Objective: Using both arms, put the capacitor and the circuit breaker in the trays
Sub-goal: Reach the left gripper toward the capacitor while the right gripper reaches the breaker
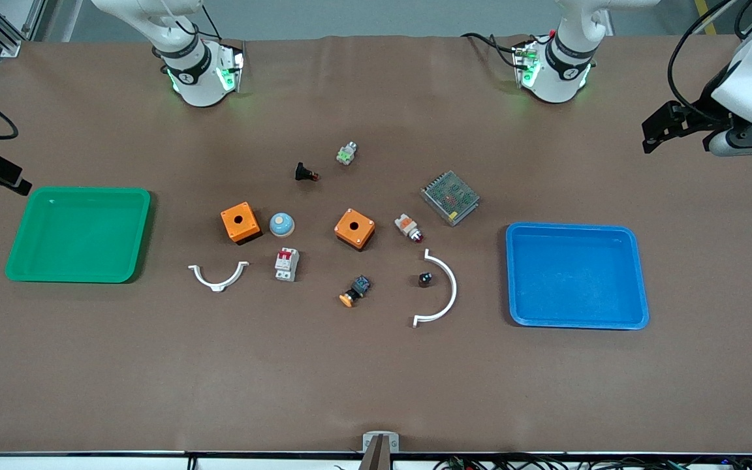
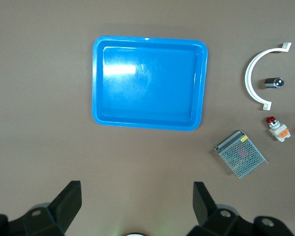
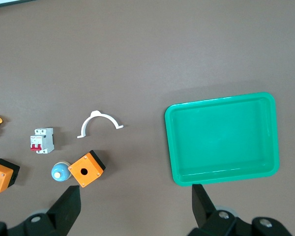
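Both hands are hanging wide open and empty, left hand [image 2: 135, 209] over bare counter [image 1: 376, 378] near the capacitor [image 1: 424, 279], right hand [image 3: 135, 211] near the green tray.

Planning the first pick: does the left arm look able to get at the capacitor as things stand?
Probably yes. The capacitor lies uncovered inside the curve of the white bracket, open from above, and the left gripper is open and empty.
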